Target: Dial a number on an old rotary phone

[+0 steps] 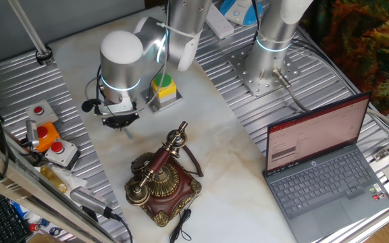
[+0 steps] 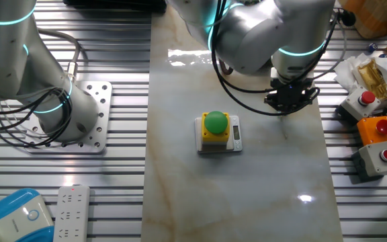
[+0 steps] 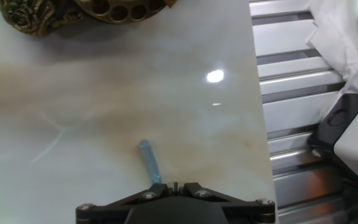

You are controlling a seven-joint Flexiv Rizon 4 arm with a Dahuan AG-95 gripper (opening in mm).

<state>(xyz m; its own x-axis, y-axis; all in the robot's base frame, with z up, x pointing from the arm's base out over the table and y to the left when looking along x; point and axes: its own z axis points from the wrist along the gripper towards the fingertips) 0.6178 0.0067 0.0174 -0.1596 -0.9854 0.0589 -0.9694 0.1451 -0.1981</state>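
The old rotary phone (image 1: 162, 179), dark red-brown wood with brass trim and its handset on the cradle, stands at the front middle of the marble table. In the hand view only its brass dial (image 3: 120, 9) and an ornate corner show at the top edge. The phone is out of the other fixed view. My gripper (image 1: 120, 123) hangs above the marble behind and to the left of the phone, apart from it. It also shows in the other fixed view (image 2: 289, 101). Its jaws (image 3: 174, 185) are shut on a thin pale blue stick (image 3: 148, 160) that points toward the dial.
A yellow box with a green button (image 1: 164, 88) (image 2: 215, 128) stands behind the gripper. Grey boxes with red buttons (image 1: 59, 152) (image 2: 380, 156) and an orange one (image 2: 380, 128) sit on the ribbed metal beside the marble. An open laptop (image 1: 323, 162) is at the right.
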